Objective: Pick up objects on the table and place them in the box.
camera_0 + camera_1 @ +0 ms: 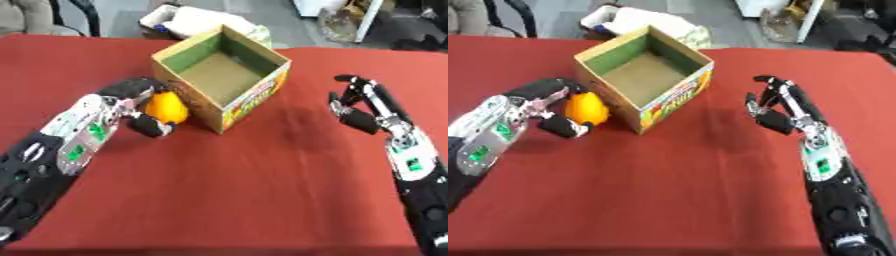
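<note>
An orange-yellow rounded object sits just left of the open cardboard box, close to its side wall. My left hand has its fingers and thumb curled round this object. The box stands in the middle of the red table, and its brown floor shows nothing inside. Off to the right of the box, my right hand hovers with relaxed fingers and holds nothing.
Beyond the table's far edge lie a white bundle and clear plastic wrapping on the floor. The red cloth stretches bare across the front and between the box and my right hand.
</note>
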